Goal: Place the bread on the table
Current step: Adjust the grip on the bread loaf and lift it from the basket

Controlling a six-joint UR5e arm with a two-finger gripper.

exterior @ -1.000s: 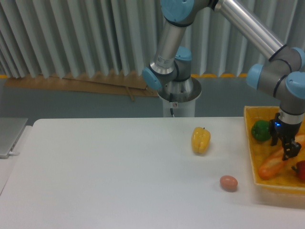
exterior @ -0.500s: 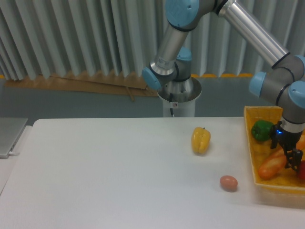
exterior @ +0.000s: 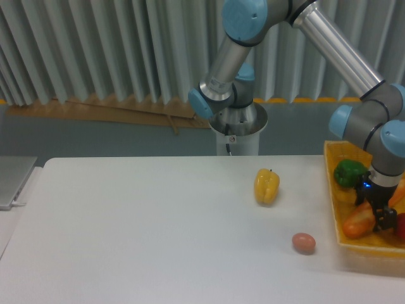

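Egg [exterior: 304,242] lies nearest on the table [exterior: 145,234], just outside the yellow basket [exterior: 337,218] at 3 o'clock. Inside the basket the bread [exterior: 358,220] lies slanted, with the pincer [exterior: 380,218] down on its middle, seemingly clamped on it. Something red [exterior: 401,227] sits at the basket's right edge, a green pepper [exterior: 348,172] farther back. Toward 1 o'clock on the table stands a yellow pepper [exterior: 266,185].

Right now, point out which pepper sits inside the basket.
The green pepper, in the yellow basket beside the gripper. The yellow pepper lies out on the white table.
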